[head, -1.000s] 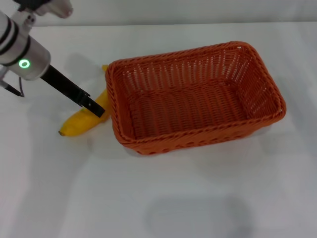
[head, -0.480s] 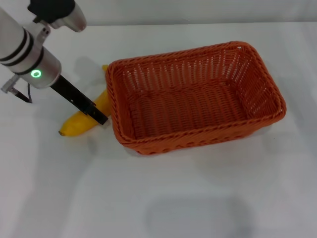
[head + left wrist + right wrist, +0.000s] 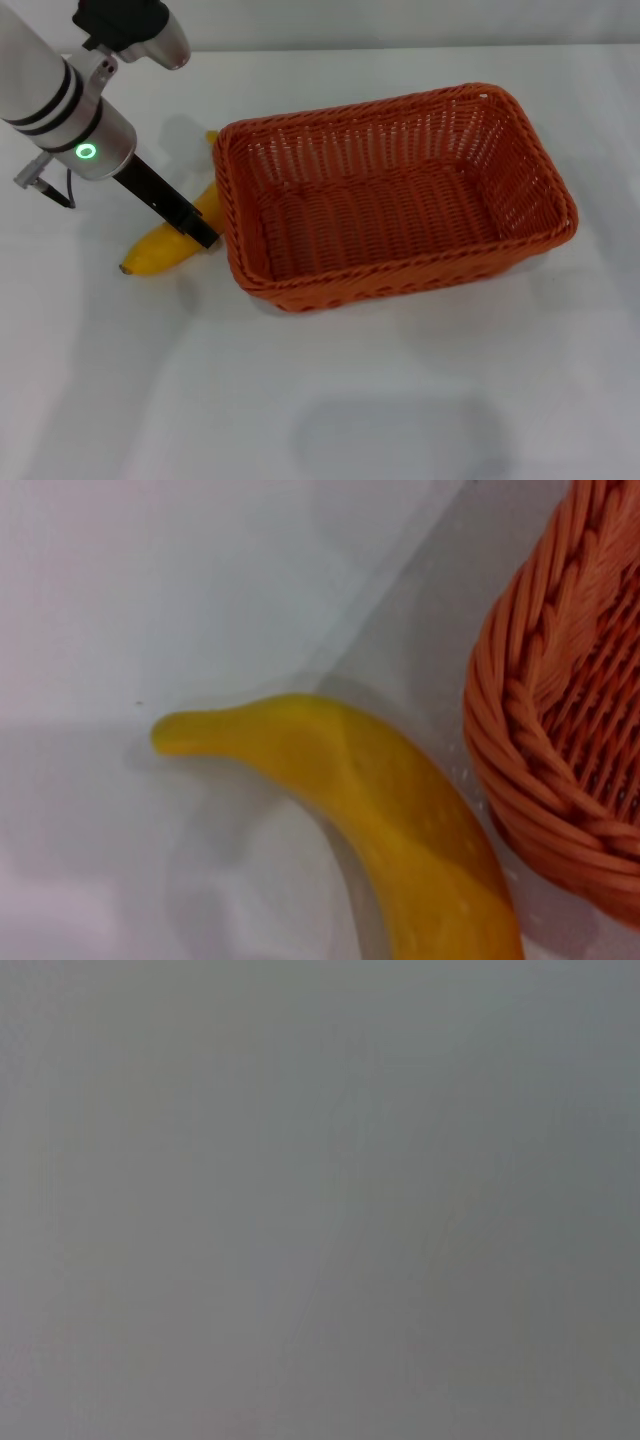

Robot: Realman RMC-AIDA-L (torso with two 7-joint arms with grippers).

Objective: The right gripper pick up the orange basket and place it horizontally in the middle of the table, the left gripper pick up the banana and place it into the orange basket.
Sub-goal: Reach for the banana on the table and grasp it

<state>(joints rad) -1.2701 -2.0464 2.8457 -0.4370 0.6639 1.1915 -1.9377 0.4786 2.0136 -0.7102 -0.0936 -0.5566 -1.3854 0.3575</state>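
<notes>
The orange basket [image 3: 396,272] lies lengthwise across the middle of the white table [image 3: 420,400] with nothing inside it. The yellow banana [image 3: 156,253] rests on the table just off the basket's left end, its stem end pointing away from me. My left gripper [image 3: 197,232] reaches down at a slant, its black tip right over the banana's middle, close to the basket wall. In the left wrist view the banana [image 3: 400,810] fills the centre beside the basket's braided corner [image 3: 565,740]. My right gripper is out of view.
The right wrist view shows only a plain grey field. White tabletop stretches in front of the basket and to its right. A faint shadow lies on the table near the front edge [image 3: 400,435].
My left arm has shifted rightward and its black tip has edged a little closer to the basket over the banana. Banana and basket have stayed where they were.
</notes>
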